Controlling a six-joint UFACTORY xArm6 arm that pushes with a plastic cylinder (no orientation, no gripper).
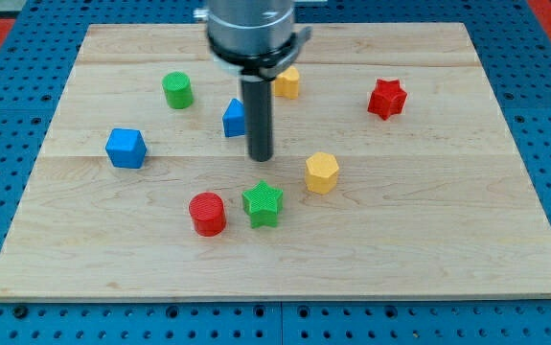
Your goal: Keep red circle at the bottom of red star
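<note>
The red circle [207, 214] lies at the view's lower centre-left, just left of a green star [263, 204]. The red star [387, 99] lies at the view's upper right, far from the circle. My tip [261, 158] stands near the board's middle, above the green star and up and to the right of the red circle, touching neither. A blue triangle-like block [234, 118] sits just left of the rod, partly hidden by it.
A green circle [177, 90] lies at the upper left, a blue cube [126, 148] at the left, a yellow hexagon [321, 172] right of my tip, and a yellow block [287, 82] behind the rod. The wooden board [447, 240] sits on a blue pegboard.
</note>
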